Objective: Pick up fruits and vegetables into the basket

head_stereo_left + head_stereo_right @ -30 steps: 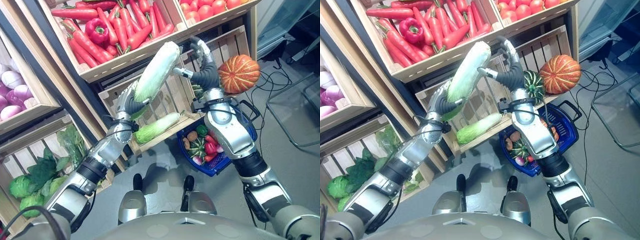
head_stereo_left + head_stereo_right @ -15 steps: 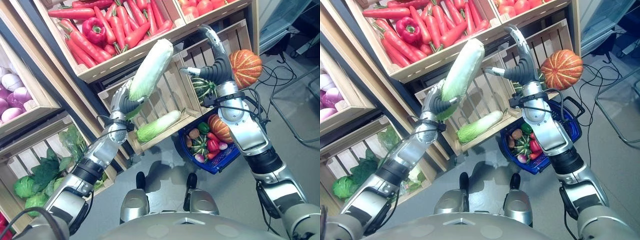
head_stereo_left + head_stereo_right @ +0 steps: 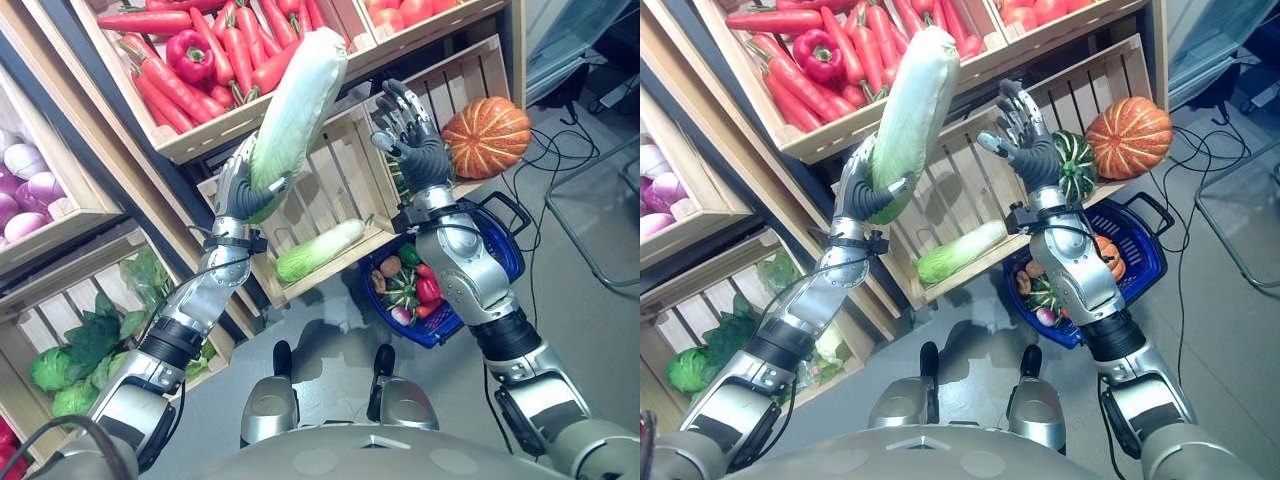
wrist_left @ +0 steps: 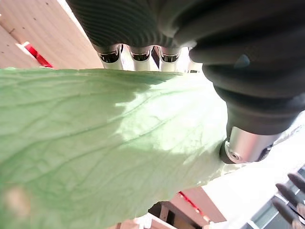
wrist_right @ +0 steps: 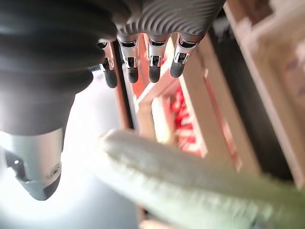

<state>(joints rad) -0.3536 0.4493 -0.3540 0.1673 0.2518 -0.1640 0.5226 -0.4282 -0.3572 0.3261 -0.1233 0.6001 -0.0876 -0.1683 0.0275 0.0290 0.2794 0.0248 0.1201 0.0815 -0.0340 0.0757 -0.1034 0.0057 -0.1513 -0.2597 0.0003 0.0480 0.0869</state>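
My left hand (image 3: 238, 192) is shut on the leafy end of a long pale-green napa cabbage (image 3: 298, 100), holding it nearly upright in front of the carrot crate. Its leaf (image 4: 95, 143) lies under the curled fingers in the left wrist view. My right hand (image 3: 408, 128) is raised just right of the cabbage, open with fingers spread and apart from it; the cabbage (image 5: 190, 188) shows past its fingers. The blue basket (image 3: 507, 255) sits on the floor under my right forearm, with several vegetables in it. A second napa cabbage (image 3: 318, 250) lies in the low wooden crate.
An orange pumpkin (image 3: 485, 135) and a striped green squash (image 3: 1075, 165) sit in the crate behind my right hand. Carrots and a red pepper (image 3: 190, 55) fill the upper crate. Leafy greens (image 3: 80, 350) are at lower left, and a metal frame (image 3: 600, 230) stands on the floor at right.
My left hand has lifted the cabbage higher and stood it more upright. My right hand has turned a little, its fingers still spread.
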